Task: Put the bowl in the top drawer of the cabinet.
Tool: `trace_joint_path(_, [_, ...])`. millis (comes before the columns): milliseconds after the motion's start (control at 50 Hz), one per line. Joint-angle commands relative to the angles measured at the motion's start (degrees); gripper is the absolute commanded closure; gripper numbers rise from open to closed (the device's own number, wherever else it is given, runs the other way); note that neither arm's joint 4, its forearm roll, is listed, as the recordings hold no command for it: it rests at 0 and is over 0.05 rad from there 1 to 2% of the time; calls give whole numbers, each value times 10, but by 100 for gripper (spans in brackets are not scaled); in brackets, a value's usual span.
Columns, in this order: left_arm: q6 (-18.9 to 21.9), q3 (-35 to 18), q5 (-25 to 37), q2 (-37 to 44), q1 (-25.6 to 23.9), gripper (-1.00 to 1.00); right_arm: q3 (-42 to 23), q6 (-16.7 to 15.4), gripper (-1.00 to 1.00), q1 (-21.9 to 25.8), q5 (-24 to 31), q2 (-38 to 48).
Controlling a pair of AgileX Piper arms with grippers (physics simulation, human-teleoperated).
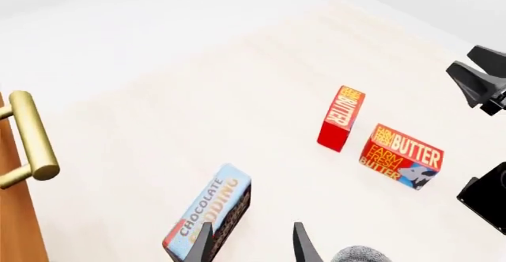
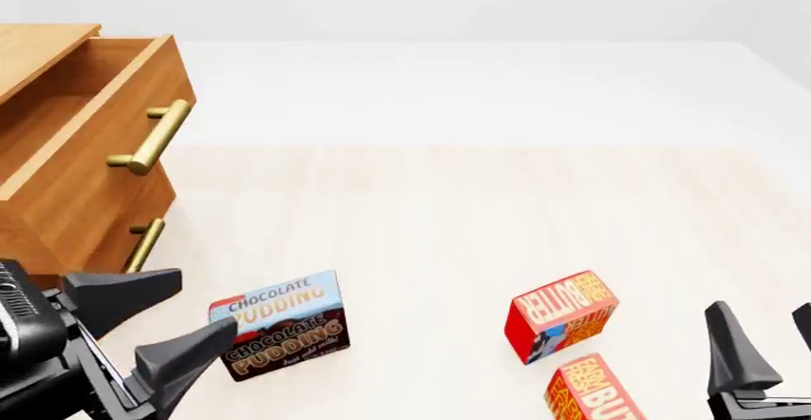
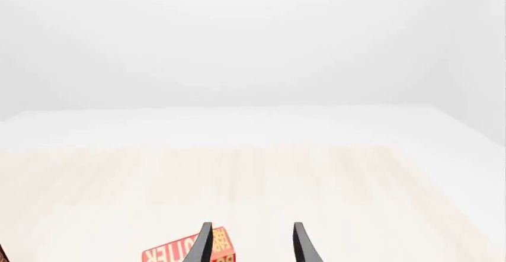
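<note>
Cabinet [image 2: 76, 182] sits far left w/ top drawer [image 2: 89, 87] pulled out, ready to receive. Chocolate pudding box [image 2: 285, 325] and two butter boxes [image 2: 557, 317] are just clutter. Left gripper [image 2: 159, 330] and right gripper [image 2: 761, 353]: both spread, empty. Bowl [image 1: 359, 254] only a grey sliver near the left fingers, prob. next pick.

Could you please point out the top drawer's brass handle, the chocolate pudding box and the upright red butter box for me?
top drawer handle [image 2: 155, 137], front view: middle of the brass bar.
chocolate pudding box [image 2: 281, 327], front view: its printed front face.
red butter box [image 2: 563, 314], front view: its red lettered face.
</note>
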Motion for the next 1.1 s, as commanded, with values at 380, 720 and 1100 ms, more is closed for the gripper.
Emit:
trace_joint_path(380, [-20,3,-2,12,-35,-100,0,1,-100,-4,-4,0])
trace_joint_path(720, [-50,44,-58,102,-119,-100,0,2,-100,-1,-4,0])
trace_joint_path(1100, [-81,16,-53,185,-192,-100,0,1,-100,1,-5,0])
